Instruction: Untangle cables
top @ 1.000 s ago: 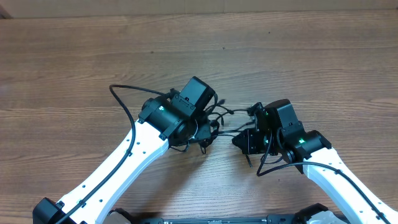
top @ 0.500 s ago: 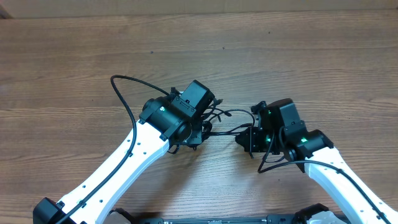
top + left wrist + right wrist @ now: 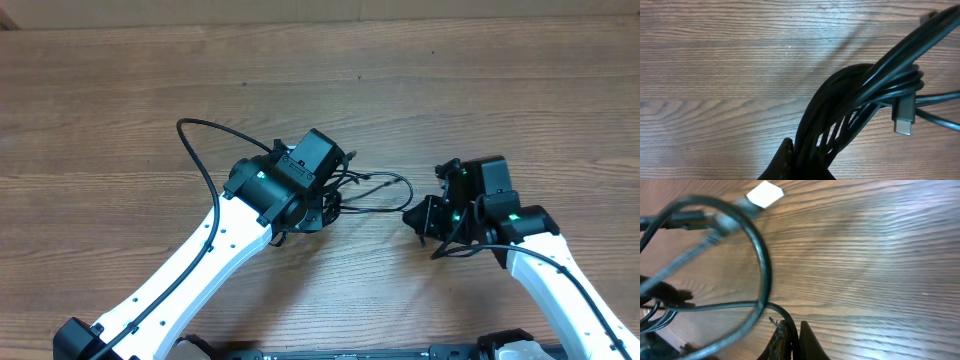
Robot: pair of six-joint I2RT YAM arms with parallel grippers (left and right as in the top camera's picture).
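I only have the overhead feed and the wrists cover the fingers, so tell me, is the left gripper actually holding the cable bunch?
Observer: Yes. In the left wrist view the left gripper is shut on the cables, with several strands pinched together.
Operator: Any plug showing near it?
Observer: One silvery-tipped plug hangs at the bundle's right side in that view, its tip pointing down in the picture.
Operator: And the right gripper?
Observer: The right wrist view shows the right gripper shut, with a single strand running into its fingertips and a wide loop beyond them.
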